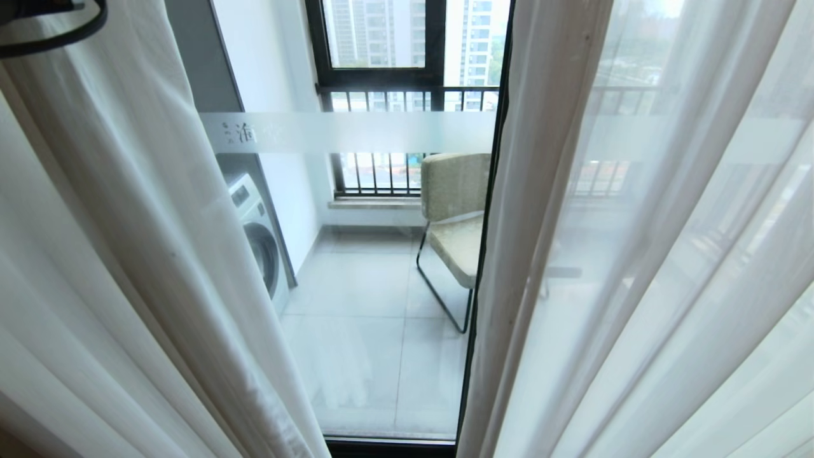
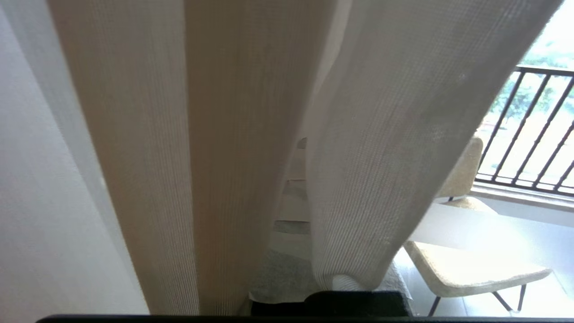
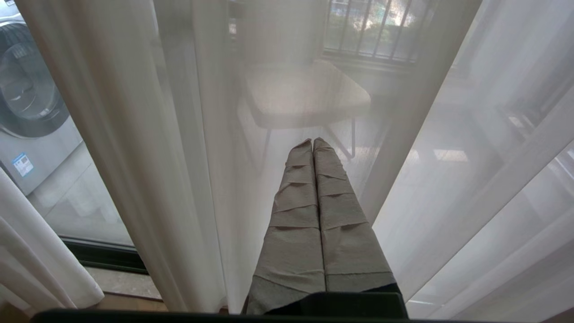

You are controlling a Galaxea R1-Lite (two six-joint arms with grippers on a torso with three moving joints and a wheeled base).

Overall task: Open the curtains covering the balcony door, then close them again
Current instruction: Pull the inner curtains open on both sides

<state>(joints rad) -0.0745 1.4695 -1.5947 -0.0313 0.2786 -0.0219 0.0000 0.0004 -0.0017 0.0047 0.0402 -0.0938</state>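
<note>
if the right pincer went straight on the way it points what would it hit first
Most likely the sheer curtain: the right pincer, fingers shut, points into the white fabric hanging just ahead. The chair shows only through it, so it lies behind the cloth; depth to the sheer is unclear.

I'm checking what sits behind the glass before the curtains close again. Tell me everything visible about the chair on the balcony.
The chair has a padded seat and backrest in pale beige textured fabric, on a thin black metal frame. It stands upright on the light tiled balcony floor, behind the balcony door, with its back to the barred railing. The right sheer curtain hides its right side. Nothing rests on it, and neither gripper touches it.
</note>
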